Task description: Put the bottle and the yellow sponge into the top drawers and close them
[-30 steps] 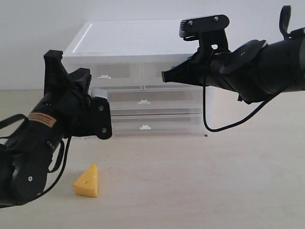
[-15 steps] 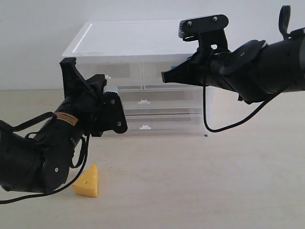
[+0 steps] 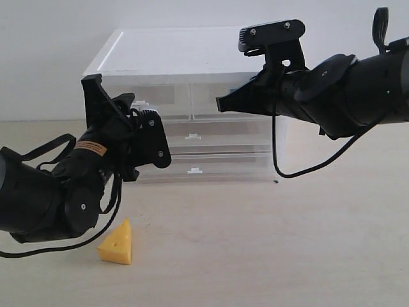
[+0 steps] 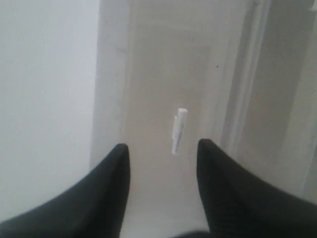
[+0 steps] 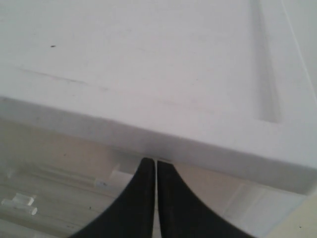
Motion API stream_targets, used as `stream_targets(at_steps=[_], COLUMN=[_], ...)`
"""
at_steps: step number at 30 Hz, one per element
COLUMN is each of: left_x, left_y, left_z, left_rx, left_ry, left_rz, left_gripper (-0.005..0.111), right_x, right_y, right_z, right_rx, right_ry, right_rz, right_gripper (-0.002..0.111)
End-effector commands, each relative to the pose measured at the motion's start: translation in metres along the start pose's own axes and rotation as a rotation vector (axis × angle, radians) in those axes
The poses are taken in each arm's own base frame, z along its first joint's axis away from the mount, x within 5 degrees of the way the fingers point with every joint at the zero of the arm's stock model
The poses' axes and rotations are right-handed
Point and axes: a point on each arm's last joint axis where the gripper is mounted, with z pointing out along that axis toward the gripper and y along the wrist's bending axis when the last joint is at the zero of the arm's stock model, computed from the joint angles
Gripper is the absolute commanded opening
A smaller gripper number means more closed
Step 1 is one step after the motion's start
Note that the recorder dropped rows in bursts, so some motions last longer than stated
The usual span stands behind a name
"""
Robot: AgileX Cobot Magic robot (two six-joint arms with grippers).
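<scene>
1. The yellow sponge point(image 3: 117, 244) is seen lying on the table point(image 3: 287, 243), out in front of the drawer unit point(image 3: 185, 54) and below the left arm.
2. The top drawers point(image 3: 167, 94) are set side by side under the unit's white lid.
3. The left drawer's white tab handle point(image 4: 178, 130) is faced by the left gripper point(image 4: 161, 148), whose fingers are spread apart with nothing gripped.
4. The right gripper point(image 5: 151, 163) is pressed fully together, empty, its tips placed just under the lid's edge.
</scene>
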Motion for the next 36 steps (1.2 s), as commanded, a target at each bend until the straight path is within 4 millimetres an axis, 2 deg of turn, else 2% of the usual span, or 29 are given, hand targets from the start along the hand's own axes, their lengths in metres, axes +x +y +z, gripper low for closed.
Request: stream_targets(at_steps=[1, 7, 13, 18, 27, 36], left_x=[0.005, 0.018, 0.015, 0.014, 0.020, 0.018], left_y=[-0.003, 0.002, 0.006, -0.001, -0.030, -0.030], left_z=[0.004, 0.011, 0.013, 0.019, 0.027, 0.029], left_rx=[0.051, 0.034, 0.011, -0.015, -0.106, -0.108], left_ry=[-0.023, -0.019, -0.067, -0.075, -0.051, -0.066], left_rz=[-0.001, -0.030, -0.029, 0.000, 0.075, 0.019], left_gripper=[0.041, 0.041, 0.041, 0.041, 0.041, 0.040], right_x=[-0.010, -0.010, -0.011, -0.011, -0.011, -0.012], right_y=[-0.006, -0.006, -0.007, -0.007, -0.006, -0.006], right_z=[-0.001, -0.001, -0.001, -0.001, -0.001, -0.001], right_rx=[0.039, 0.042, 0.046, 0.046, 0.044, 0.045], right_ry=[-0.055, -0.059, -0.062, -0.062, -0.069, -0.071], right_rz=[-0.025, -0.023, -0.023, -0.023, -0.044, -0.048], right_gripper=[0.000, 0.000, 0.000, 0.000, 0.000, 0.000])
